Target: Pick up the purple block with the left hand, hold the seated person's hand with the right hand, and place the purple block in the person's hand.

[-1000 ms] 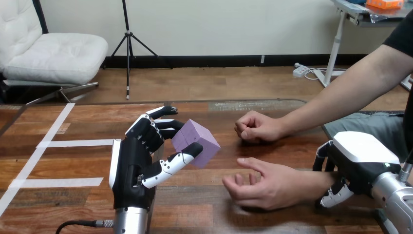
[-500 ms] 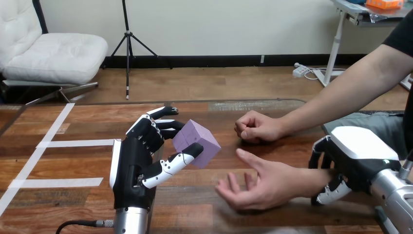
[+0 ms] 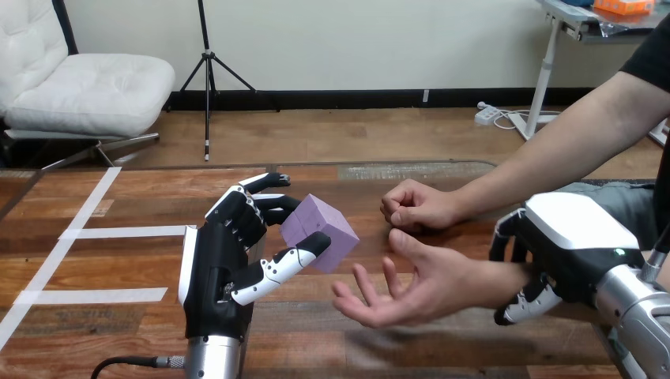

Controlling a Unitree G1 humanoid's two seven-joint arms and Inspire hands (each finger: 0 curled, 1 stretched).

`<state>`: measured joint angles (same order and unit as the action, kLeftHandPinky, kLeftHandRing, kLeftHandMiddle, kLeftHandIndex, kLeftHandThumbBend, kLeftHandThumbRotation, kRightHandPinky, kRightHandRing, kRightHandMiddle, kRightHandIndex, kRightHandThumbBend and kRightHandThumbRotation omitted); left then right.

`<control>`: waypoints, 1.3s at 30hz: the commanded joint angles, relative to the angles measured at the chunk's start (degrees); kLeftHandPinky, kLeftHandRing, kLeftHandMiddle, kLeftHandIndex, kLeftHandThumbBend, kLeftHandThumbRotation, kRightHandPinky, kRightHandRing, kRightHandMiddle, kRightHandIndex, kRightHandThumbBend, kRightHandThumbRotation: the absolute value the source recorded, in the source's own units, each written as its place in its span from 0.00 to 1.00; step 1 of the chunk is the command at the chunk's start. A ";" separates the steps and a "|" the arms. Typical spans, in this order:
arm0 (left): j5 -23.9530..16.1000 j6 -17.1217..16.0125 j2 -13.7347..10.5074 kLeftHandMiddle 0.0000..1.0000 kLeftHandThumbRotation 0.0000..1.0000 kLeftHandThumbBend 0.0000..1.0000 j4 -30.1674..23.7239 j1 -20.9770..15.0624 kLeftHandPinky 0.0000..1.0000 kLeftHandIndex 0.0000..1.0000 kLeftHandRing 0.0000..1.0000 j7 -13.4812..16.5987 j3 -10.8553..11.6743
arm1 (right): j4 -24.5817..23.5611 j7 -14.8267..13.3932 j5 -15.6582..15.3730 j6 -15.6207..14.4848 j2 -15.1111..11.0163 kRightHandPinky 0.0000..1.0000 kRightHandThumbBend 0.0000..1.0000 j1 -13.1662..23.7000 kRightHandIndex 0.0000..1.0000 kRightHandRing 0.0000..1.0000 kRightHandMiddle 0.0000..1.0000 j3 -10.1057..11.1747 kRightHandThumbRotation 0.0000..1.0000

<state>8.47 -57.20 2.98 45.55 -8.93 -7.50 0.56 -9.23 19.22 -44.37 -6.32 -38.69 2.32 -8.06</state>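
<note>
Shifted left over the brown wooden surface (image 3: 118, 260) since a second ago: right robot hand (image 3: 565, 237), fingers and thumb curled round the person's wrist (image 3: 490, 280), bringing the person's open, palm-up hand (image 3: 423, 284) nearer the block. Left robot hand (image 3: 217, 268) is raised, clamped on the purple cube-shaped block (image 3: 320, 231), just beside the person's fingertips, not over the palm. Risk: letting go this short, the block would hit the spread fingers and tumble to the surface.
</note>
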 commanded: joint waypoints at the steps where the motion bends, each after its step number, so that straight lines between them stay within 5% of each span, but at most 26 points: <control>1: -0.24 -0.48 3.96 0.51 0.00 0.73 -0.43 -3.31 0.57 0.63 0.50 0.21 -0.24 | -2.64 -0.96 -0.56 0.44 -1.60 0.30 0.82 2.62 0.51 0.38 0.46 2.27 0.00; 39: 0.31 -0.26 3.76 0.52 0.00 0.73 -1.17 -3.18 0.54 0.63 0.49 -0.17 -0.18 | -2.37 -1.20 -1.61 1.44 -0.78 0.32 0.79 2.86 0.50 0.39 0.48 1.74 0.00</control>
<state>8.69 -57.20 2.98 45.55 -8.94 -7.76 0.57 -10.18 19.15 -45.35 -4.55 -38.68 2.34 -8.07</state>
